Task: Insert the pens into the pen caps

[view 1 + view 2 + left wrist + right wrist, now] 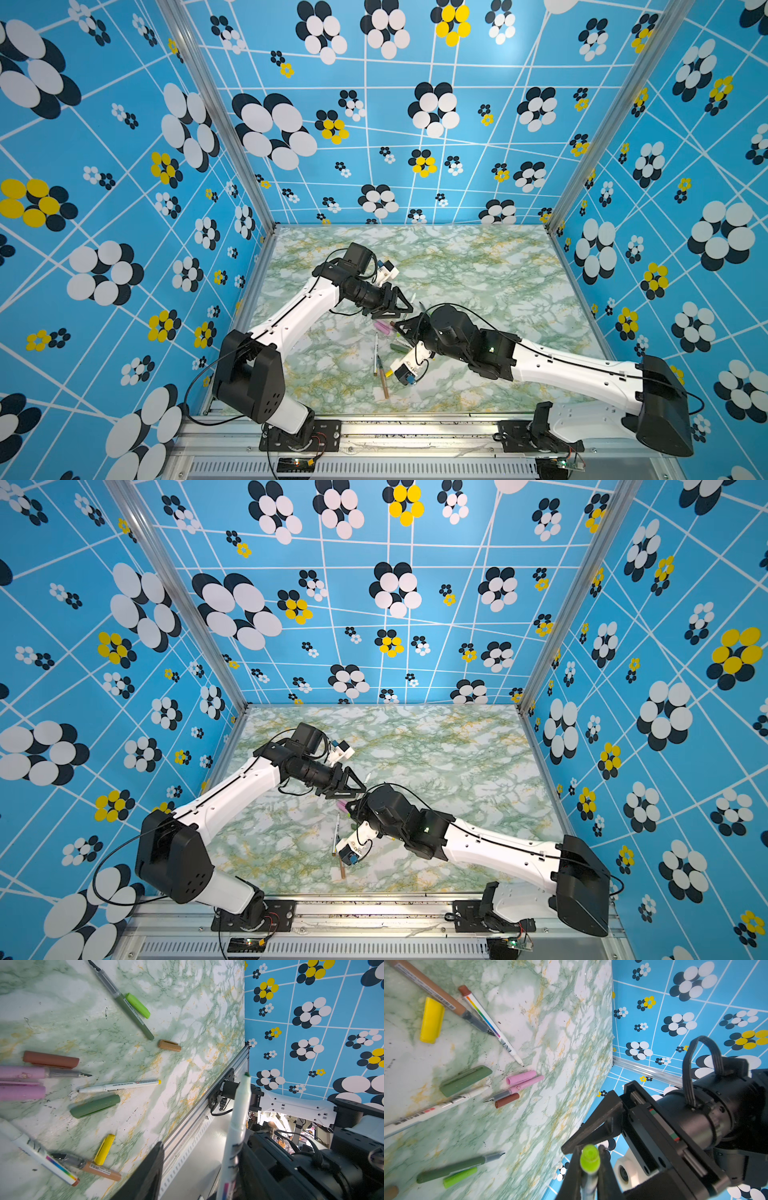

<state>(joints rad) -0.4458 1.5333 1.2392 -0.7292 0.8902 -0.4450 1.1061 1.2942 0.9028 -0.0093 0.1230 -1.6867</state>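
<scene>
Right gripper [589,1150] squeezes white pen [241,1109]. Left gripper [403,309] jaws apart, next to it. Brown pen [384,384] on table [478,270], seven o'clock from grippers in a top view.

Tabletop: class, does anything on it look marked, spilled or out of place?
Yes: dark ink specks and scribbles stain the marble tabletop, clearest between the yellow-ended white pen and the dark green cap.

My left wrist view: a white pen [239,1126], green-tipped, close to the lens, marble bench [187,1001] alongside.
I see a dark green cap [94,1105] just beside a yellow-ended pen [118,1086], a tan cap [169,1045], and a dark green pen [133,1013] beside a light green cap [137,1005]; a pincer finger [152,1164] stands clear of the white pen.
</scene>
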